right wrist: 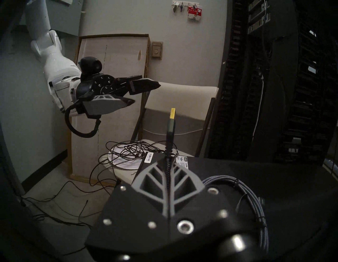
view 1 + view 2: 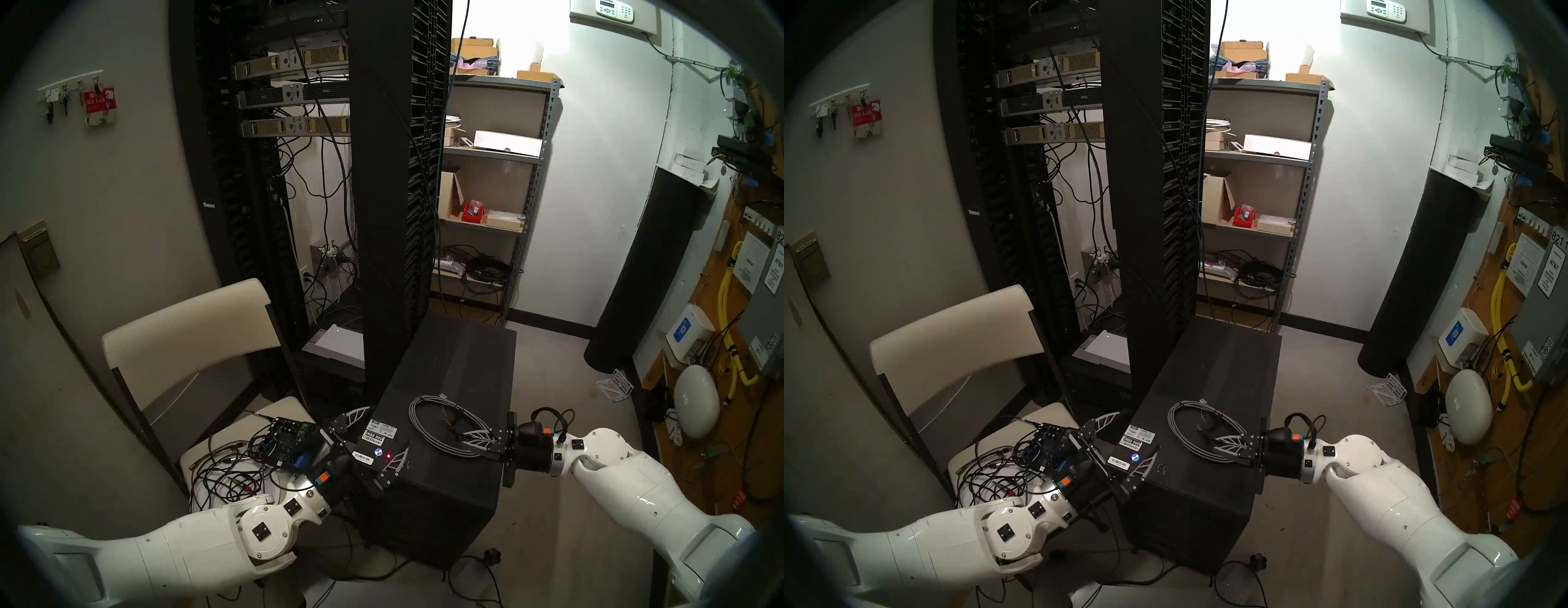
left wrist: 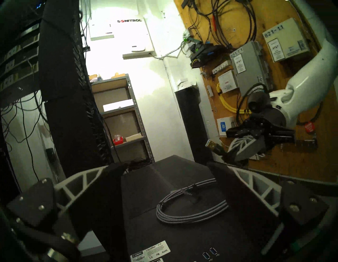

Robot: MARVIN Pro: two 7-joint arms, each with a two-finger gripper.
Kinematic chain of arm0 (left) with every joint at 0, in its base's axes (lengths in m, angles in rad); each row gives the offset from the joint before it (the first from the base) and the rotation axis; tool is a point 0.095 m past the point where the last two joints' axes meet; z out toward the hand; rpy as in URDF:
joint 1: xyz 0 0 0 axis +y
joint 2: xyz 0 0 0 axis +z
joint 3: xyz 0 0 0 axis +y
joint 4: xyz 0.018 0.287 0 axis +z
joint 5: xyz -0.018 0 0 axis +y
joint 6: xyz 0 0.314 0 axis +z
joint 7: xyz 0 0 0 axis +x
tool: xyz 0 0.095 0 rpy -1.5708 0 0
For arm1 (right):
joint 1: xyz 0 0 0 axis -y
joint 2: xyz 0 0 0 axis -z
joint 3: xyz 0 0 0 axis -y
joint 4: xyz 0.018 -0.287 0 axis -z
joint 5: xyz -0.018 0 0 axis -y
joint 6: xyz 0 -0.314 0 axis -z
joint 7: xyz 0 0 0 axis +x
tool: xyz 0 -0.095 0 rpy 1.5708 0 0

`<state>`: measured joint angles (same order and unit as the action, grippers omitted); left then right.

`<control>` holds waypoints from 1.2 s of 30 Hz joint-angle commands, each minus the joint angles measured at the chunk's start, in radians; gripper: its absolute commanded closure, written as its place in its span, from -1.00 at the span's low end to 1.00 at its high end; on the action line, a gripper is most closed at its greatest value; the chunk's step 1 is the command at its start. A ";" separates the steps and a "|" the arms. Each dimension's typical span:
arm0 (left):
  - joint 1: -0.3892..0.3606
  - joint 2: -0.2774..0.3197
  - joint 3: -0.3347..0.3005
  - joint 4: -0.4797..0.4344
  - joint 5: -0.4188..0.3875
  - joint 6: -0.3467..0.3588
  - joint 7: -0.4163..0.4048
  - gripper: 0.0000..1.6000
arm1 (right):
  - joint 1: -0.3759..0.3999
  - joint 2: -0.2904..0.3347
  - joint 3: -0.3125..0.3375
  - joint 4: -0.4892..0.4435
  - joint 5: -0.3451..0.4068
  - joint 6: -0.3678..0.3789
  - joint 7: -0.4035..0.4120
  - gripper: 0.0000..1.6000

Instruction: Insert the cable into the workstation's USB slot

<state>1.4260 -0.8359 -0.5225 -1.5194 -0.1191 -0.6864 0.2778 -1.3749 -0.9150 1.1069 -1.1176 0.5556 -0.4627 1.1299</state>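
The workstation is a black box-shaped tower standing upright on the floor, matte on top, with white label stickers and two blue USB slots at its near edge. On that top surface, toward the near right corner, the grey braided cable lies wound in a flat loop. Its free end rises into my right claw, pinched there, with the gold-tipped USB plug sticking out past my fingertips, clear of the surface.

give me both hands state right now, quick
Left hand: open, holding nothing, fingers either side of the workstation's front top corner.
Right hand: closed on the cable just behind its USB plug.
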 commanded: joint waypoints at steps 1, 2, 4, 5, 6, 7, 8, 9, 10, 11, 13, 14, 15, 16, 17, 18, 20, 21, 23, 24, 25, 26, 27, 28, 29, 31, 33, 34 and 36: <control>-0.031 -0.039 -0.013 -0.018 0.152 -0.047 0.039 -1.00 | 0.064 -0.022 -0.010 -0.012 0.017 0.086 0.023 1.00; -0.035 -0.041 -0.015 -0.022 0.181 -0.047 0.044 -1.00 | 0.070 -0.023 -0.013 -0.013 0.015 0.106 0.024 1.00; -0.042 -0.041 -0.018 -0.029 0.224 -0.040 0.051 -1.00 | 0.079 -0.025 -0.015 -0.016 0.012 0.125 0.025 1.00; -0.043 -0.044 -0.021 -0.030 0.247 -0.040 0.058 -1.00 | 0.084 -0.025 -0.016 -0.018 0.011 0.140 0.026 1.00; -0.050 -0.048 -0.021 -0.028 0.269 -0.033 0.058 -1.00 | 0.088 -0.025 -0.016 -0.020 0.010 0.146 0.026 1.00; -0.053 -0.054 -0.023 -0.023 0.294 -0.029 0.065 -1.00 | 0.093 -0.025 -0.016 -0.021 0.011 0.160 0.029 1.00; -0.059 -0.056 -0.024 -0.022 0.323 -0.018 0.066 -1.00 | 0.099 -0.022 -0.018 -0.026 0.005 0.176 0.028 1.00; -0.062 -0.060 -0.026 -0.018 0.347 -0.012 0.071 -1.00 | 0.102 -0.021 -0.018 -0.028 0.005 0.184 0.030 1.00; -0.066 -0.064 -0.028 -0.011 0.378 -0.007 0.076 -1.00 | 0.106 -0.019 -0.018 -0.033 0.004 0.200 0.029 1.00; -0.069 -0.066 -0.029 -0.007 0.404 0.001 0.079 -1.00 | 0.109 -0.018 -0.019 -0.036 0.002 0.214 0.029 1.00; -0.073 -0.071 -0.032 0.004 0.463 -0.001 0.095 -1.00 | 0.113 -0.016 -0.019 -0.040 0.001 0.229 0.030 1.00; -0.077 -0.072 -0.033 0.006 0.493 0.008 0.098 -1.00 | 0.115 -0.014 -0.020 -0.043 -0.002 0.242 0.031 1.00; -0.077 -0.076 -0.036 0.011 0.522 0.010 0.111 -1.00 | 0.117 -0.014 -0.020 -0.046 -0.003 0.251 0.031 1.00; -0.077 -0.081 -0.039 0.016 0.544 0.018 0.121 -1.00 | 0.118 -0.012 -0.021 -0.049 -0.007 0.262 0.028 1.00; -0.080 -0.085 -0.041 0.021 0.571 0.028 0.129 -1.00 | 0.119 -0.012 -0.021 -0.051 -0.009 0.270 0.027 1.00; -0.081 -0.092 -0.043 0.032 0.595 0.034 0.140 -1.00 | 0.119 -0.013 -0.020 -0.052 -0.008 0.275 0.025 1.00; -0.083 -0.106 -0.046 0.053 0.641 0.049 0.163 -1.00 | 0.120 -0.012 -0.020 -0.056 -0.012 0.290 0.025 1.00; -0.080 -0.115 -0.050 0.064 0.666 0.057 0.184 -1.00 | 0.122 -0.012 -0.021 -0.059 -0.015 0.301 0.024 1.00; -0.082 -0.124 -0.052 0.079 0.706 0.067 0.207 -1.00 | 0.123 -0.013 -0.023 -0.060 -0.020 0.311 0.023 1.00; -0.082 -0.129 -0.054 0.086 0.718 0.068 0.220 -1.00 | 0.124 -0.012 -0.025 -0.062 -0.024 0.318 0.021 1.00; -0.085 -0.133 -0.055 0.093 0.739 0.079 0.230 -1.00 | 0.126 -0.012 -0.027 -0.064 -0.028 0.325 0.022 1.00; -0.088 -0.138 -0.056 0.102 0.757 0.079 0.243 -1.00 | 0.125 -0.012 -0.026 -0.066 -0.029 0.328 0.019 1.00; -0.089 -0.146 -0.058 0.114 0.773 0.084 0.260 -1.00 | 0.127 -0.011 -0.030 -0.069 -0.035 0.338 0.018 1.00; -0.091 -0.154 -0.060 0.125 0.790 0.086 0.275 -1.00 | 0.126 -0.012 -0.030 -0.071 -0.036 0.342 0.017 1.00; -0.094 -0.157 -0.060 0.128 0.805 0.099 0.278 -1.00 | 0.128 -0.010 -0.034 -0.075 -0.044 0.354 0.012 1.00; -0.096 -0.172 -0.062 0.146 0.832 0.100 0.313 -1.00 | 0.130 -0.014 -0.037 -0.077 -0.048 0.370 0.008 1.00; -0.104 -0.178 -0.059 0.158 0.870 0.102 0.331 -1.00 | 0.136 -0.020 -0.044 -0.074 -0.056 0.381 0.008 1.00; -0.106 -0.183 -0.058 0.164 0.888 0.106 0.345 -1.00 | 0.137 -0.023 -0.045 -0.075 -0.058 0.385 0.007 1.00; -0.118 -0.188 -0.052 0.173 0.922 0.115 0.350 -1.00 | 0.143 -0.026 -0.051 -0.077 -0.061 0.397 0.013 1.00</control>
<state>1.3424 -0.9721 -0.5739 -1.3592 0.7119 -0.5870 0.5625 -1.2655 -0.9254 1.0660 -1.1711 0.4982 -0.0979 1.1366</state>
